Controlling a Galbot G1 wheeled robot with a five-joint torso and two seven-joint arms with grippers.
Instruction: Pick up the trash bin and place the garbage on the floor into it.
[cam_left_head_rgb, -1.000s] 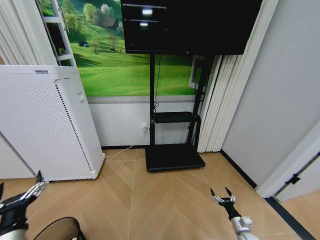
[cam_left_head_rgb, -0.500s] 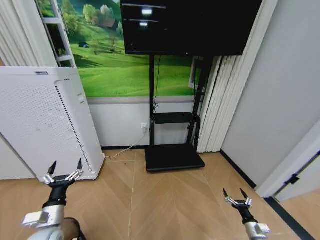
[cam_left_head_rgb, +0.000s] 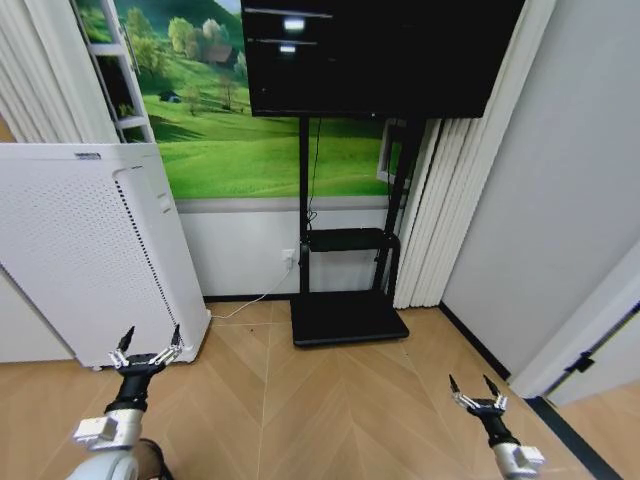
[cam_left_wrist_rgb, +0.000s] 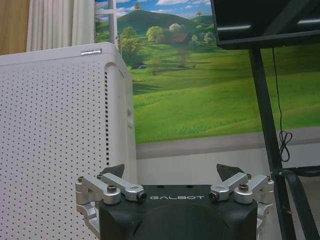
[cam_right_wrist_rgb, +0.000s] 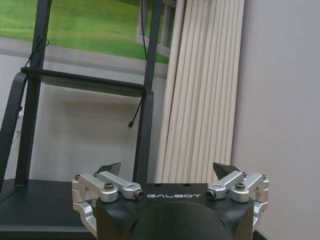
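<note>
My left gripper (cam_left_head_rgb: 150, 340) is held up at the lower left of the head view, open and empty, pointing at the white perforated appliance (cam_left_head_rgb: 85, 250). In the left wrist view the left gripper (cam_left_wrist_rgb: 171, 172) has its fingers spread in front of that appliance (cam_left_wrist_rgb: 55, 140). A dark sliver beside my left wrist at the bottom edge looks like the trash bin (cam_left_head_rgb: 153, 460). My right gripper (cam_left_head_rgb: 469, 386) hovers open and empty over the floor at the lower right. The right wrist view has the right gripper (cam_right_wrist_rgb: 167, 169) facing the TV stand. The garbage is out of view.
A black TV stand (cam_left_head_rgb: 345, 310) with a screen (cam_left_head_rgb: 370, 50) stands against the far wall. White curtains (cam_left_head_rgb: 430, 210) hang right of it, and a grey wall (cam_left_head_rgb: 560, 200) closes the right side. Wood floor (cam_left_head_rgb: 330, 400) lies open between the grippers.
My left arm swung in from the left edge and now points forward, open. The head view tilted up a little, so the trash bin slid almost off the bottom edge. The right gripper drifted to the right.
</note>
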